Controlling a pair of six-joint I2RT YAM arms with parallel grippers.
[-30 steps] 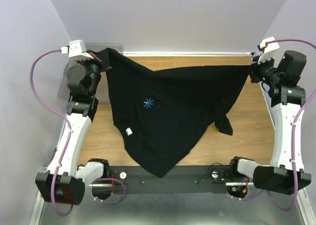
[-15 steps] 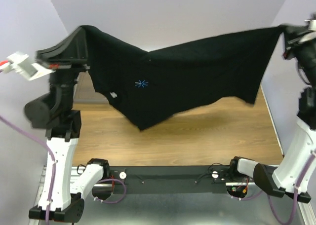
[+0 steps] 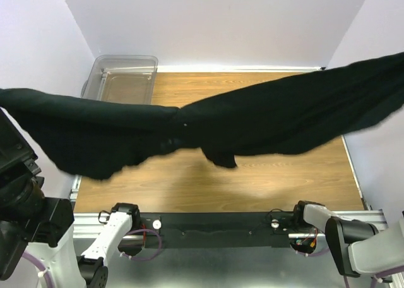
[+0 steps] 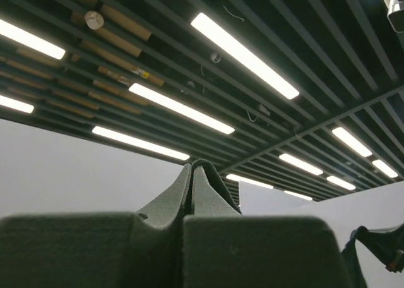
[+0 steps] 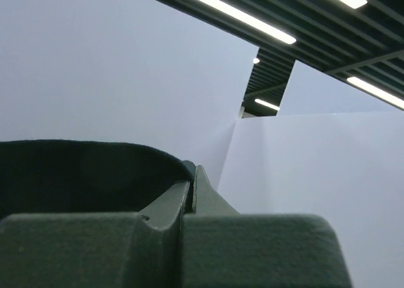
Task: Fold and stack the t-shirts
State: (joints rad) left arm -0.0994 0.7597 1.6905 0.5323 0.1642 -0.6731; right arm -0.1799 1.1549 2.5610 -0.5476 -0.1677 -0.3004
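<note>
A black t-shirt hangs in the air, stretched from the left edge to the right edge of the top view, with a loose part drooping in the middle above the table. My left gripper is shut, with a fold of the black cloth pinched at its tips. My right gripper is shut too, and the shirt's cloth runs off to its left. Both wrist views look upward. In the top view neither gripper shows; the shirt's ends run out of the picture.
A clear plastic bin stands at the back left of the wooden table. My left arm rises at the near left, close to the camera. The right arm's base sits at the near right. Walls enclose three sides.
Both arms have swung the t-shirt up off the table and toward the camera. It now spans the view in the air, and the bin has come into sight.
</note>
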